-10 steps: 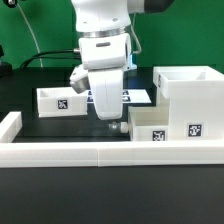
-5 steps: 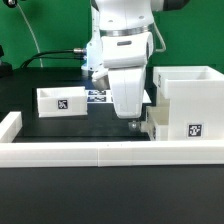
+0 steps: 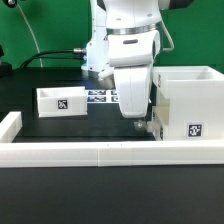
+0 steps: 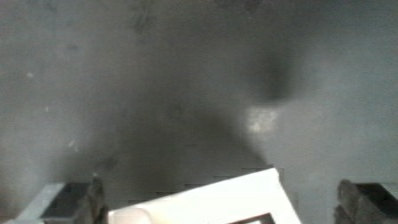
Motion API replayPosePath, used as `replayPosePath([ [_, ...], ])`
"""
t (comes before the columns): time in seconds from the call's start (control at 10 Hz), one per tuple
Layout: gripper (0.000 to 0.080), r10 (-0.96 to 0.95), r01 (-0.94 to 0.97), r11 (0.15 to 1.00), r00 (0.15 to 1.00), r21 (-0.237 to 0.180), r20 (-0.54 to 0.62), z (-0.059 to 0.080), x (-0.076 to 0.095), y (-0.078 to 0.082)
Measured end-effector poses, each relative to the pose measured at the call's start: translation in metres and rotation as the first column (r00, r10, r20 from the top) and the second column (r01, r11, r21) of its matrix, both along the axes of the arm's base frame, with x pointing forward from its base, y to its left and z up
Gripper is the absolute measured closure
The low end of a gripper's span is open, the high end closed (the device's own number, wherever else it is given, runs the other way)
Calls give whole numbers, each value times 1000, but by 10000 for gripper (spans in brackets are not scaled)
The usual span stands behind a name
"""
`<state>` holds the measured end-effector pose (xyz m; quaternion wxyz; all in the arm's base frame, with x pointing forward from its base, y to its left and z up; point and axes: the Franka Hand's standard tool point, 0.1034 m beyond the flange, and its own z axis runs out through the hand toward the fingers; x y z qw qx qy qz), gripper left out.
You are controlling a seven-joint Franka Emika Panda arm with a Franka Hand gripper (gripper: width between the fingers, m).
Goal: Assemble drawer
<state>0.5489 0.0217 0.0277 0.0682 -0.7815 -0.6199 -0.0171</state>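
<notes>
The tall white housing (image 3: 187, 100) stands at the exterior view's right, with a tag on its front. One tray (image 3: 62, 100) sits on the black table at the left. The second tray (image 3: 152, 128) is pushed mostly into the housing's left side. The gripper hangs low over it, just left of the housing. In the wrist view the fingers (image 4: 71, 202) stand wide apart. A white tagged corner of that tray (image 4: 205, 200) lies between them without touching either. The gripper (image 4: 219, 208) is open.
A long low white rail (image 3: 100, 151) runs along the front and turns up at the exterior view's left end (image 3: 10, 126). The marker board (image 3: 100, 96) lies flat behind the gripper. A black cable crosses the back left.
The gripper has moved towards the exterior view's right, up to the housing. The second tray has slid right with it and is now mostly inside the housing.
</notes>
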Motion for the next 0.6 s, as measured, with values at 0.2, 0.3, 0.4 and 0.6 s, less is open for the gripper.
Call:
replayPosePath([
  [0.2, 150, -23, 23, 1000, 1000, -9, -5, 3, -9, -20],
  [0.3, 150, -29, 29, 999, 1000, -15, -5, 6, -15, -29],
  [0.4, 150, -32, 32, 999, 999, -21, -3, 12, -25, -38],
  [0.6, 150, -48, 48, 998, 999, -31, -7, 23, -42, -54],
])
